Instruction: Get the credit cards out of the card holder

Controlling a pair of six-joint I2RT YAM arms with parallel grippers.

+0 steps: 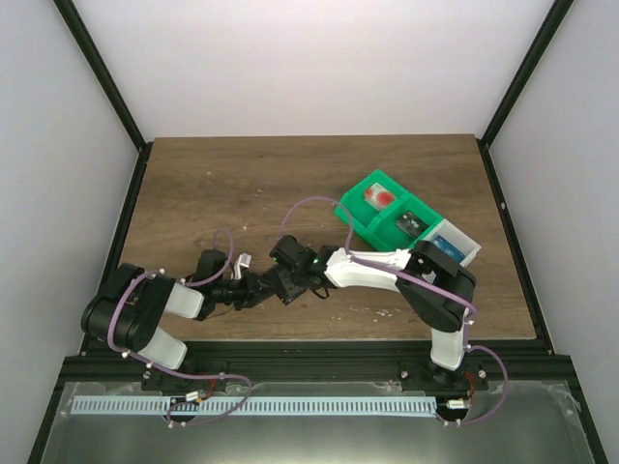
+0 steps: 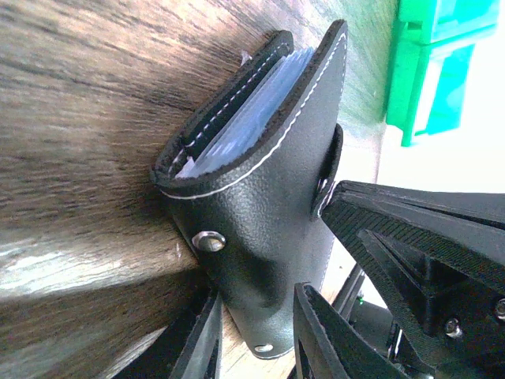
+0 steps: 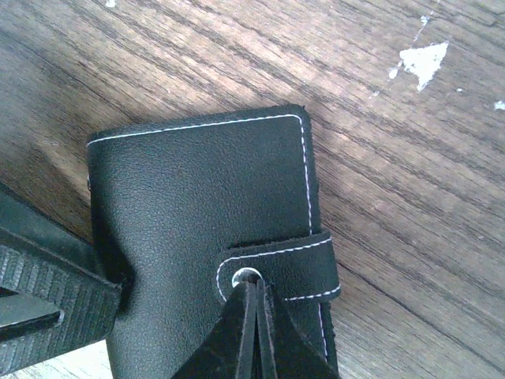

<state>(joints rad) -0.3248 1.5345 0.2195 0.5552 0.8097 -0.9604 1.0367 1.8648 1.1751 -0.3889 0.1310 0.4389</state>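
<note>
While both arms meet at the centre of the top view, the card holder point(image 2: 260, 213) sits between them, mostly hidden from above. Left gripper point(image 2: 256, 316) is clamped on the holder's lower end, one finger on each face. In the left wrist view the holder is held face up over the wood table point(image 2: 87, 118). Its top mouth is slightly agape, showing pale blue-grey sleeves point(image 2: 252, 103); can't tell if cards are inside them. Right gripper point(image 3: 252, 288) has its fingers nearly together, tips at the metal snap point(image 3: 246, 276) on the black tab point(image 3: 304, 264). Looks like a pinch on the tab, but the view is too tight to confirm. The tab lies across the holder's outer face, lower right of the right wrist view. Green tray point(image 1: 360, 215) is in the upper right of the top view, well apart from the holder. White card with red blotch point(image 1: 379, 198) is in its far compartment, dark card point(image 1: 410, 222) in the next one. Blue card point(image 1: 447, 244) is in the clear-white tray point(image 1: 469, 253) beside it.
</note>
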